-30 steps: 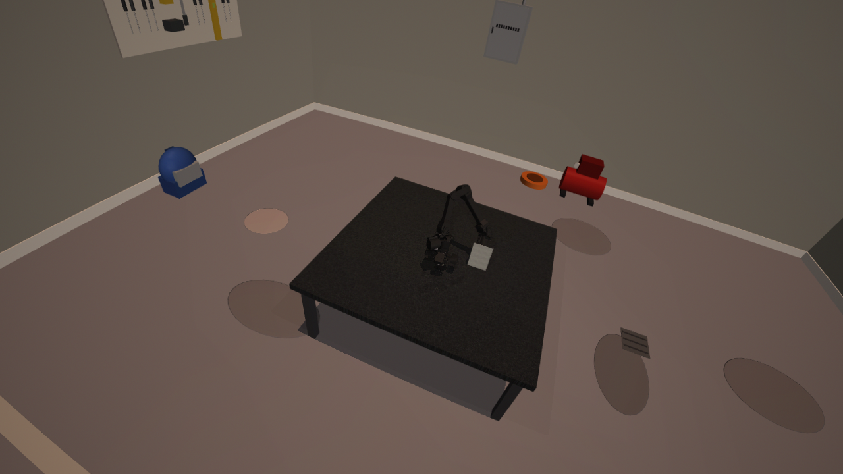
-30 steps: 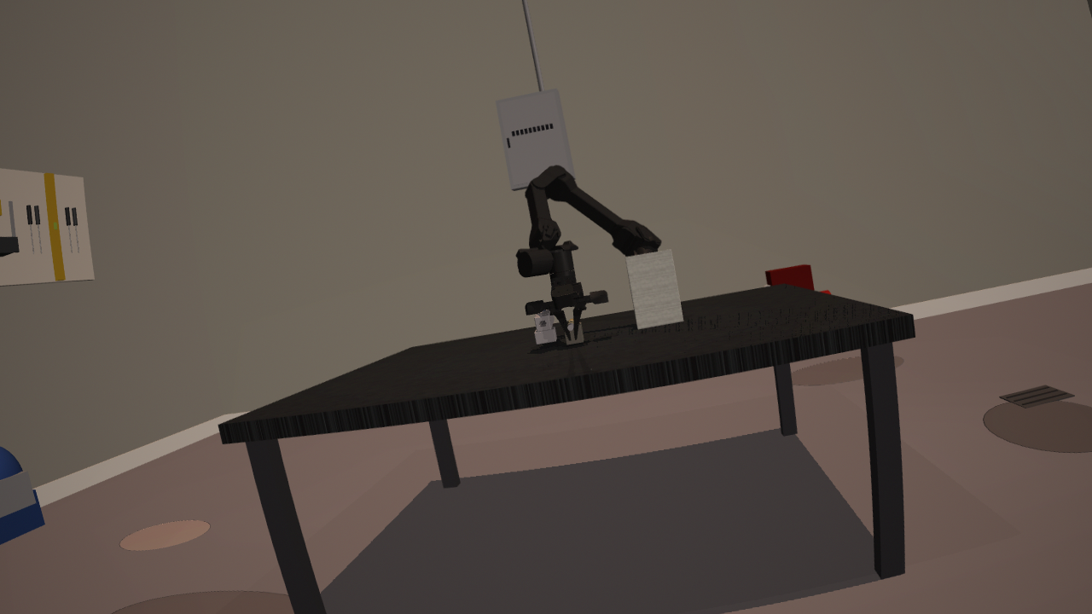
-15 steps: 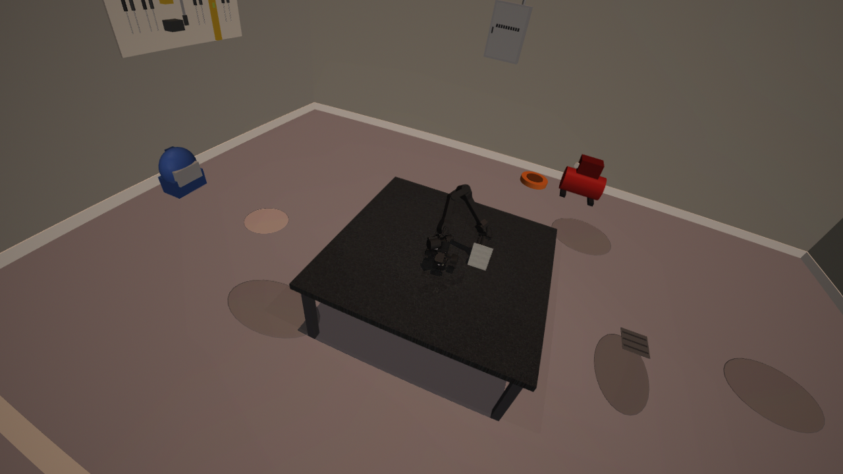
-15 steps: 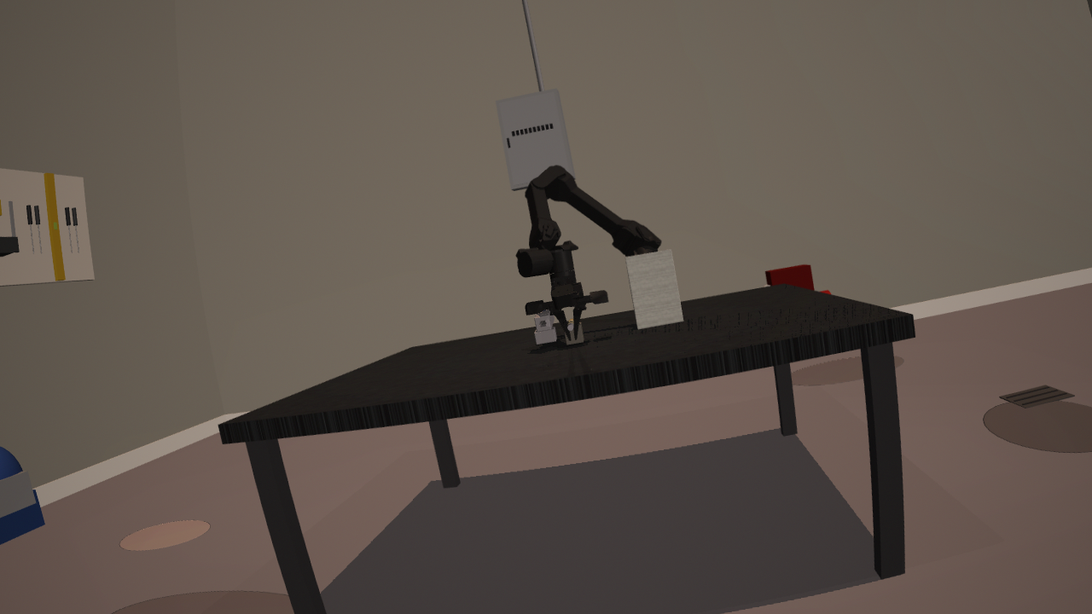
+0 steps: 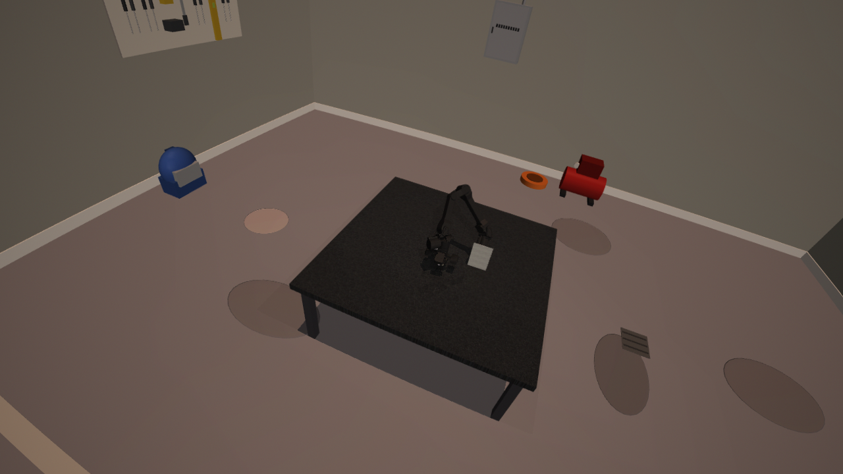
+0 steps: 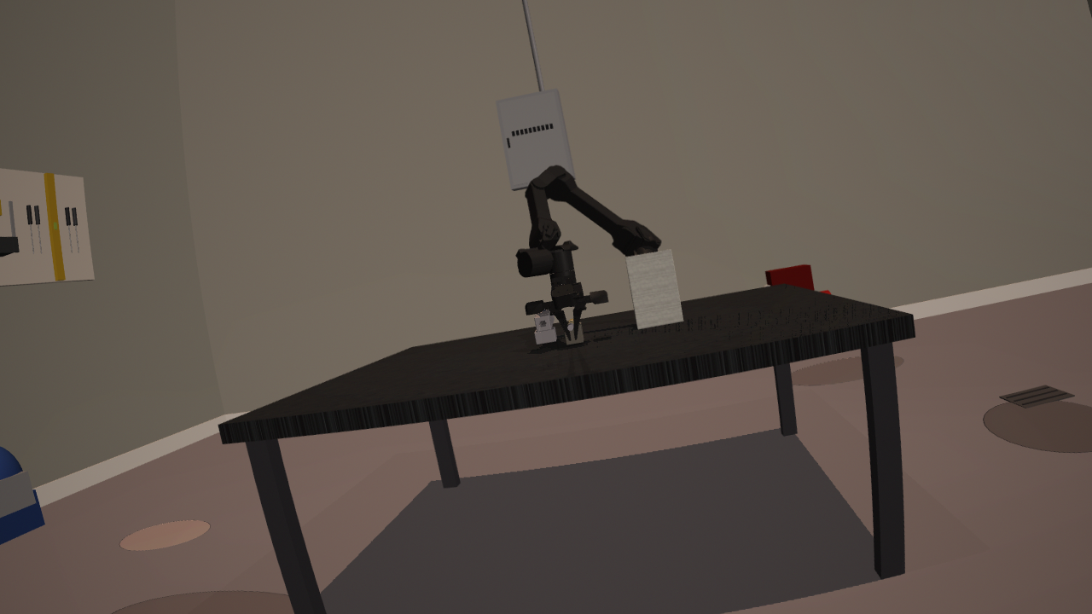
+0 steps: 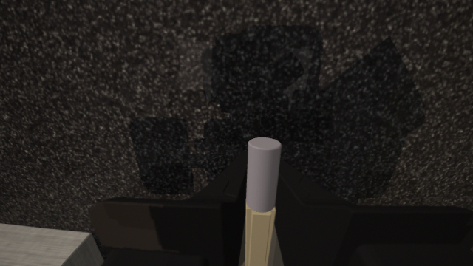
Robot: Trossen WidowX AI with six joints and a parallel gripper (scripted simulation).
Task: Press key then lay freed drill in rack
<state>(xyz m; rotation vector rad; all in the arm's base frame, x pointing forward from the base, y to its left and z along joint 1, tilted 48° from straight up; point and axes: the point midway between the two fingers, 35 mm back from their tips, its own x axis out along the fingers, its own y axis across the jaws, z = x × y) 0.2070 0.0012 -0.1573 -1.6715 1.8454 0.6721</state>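
My gripper [image 6: 572, 336] [image 7: 256, 157] is shut on the drill, fingers pointing down, low over the table [image 6: 458, 366] [image 7: 74, 92]. The drill [image 7: 263, 177] has a grey round end and a yellow, faceted part that runs out of the wrist view's bottom edge. A small pale block [image 6: 545, 336] with a dark mark stands left of the fingers in the exterior view, and a beige block [image 6: 581, 336] shows right at the fingertips. A grey block [image 7: 37, 245] shows at the wrist view's lower left. I cannot tell which block is the rack, nor make out the key.
A pale upright panel [image 5: 480, 256] [image 6: 655, 290] stands on the table beside the gripper, in front of the arm's base. The arm [image 6: 595, 205] arches above it. A red machine [image 5: 583, 182] and an orange ring [image 5: 524, 179] are beyond the table.
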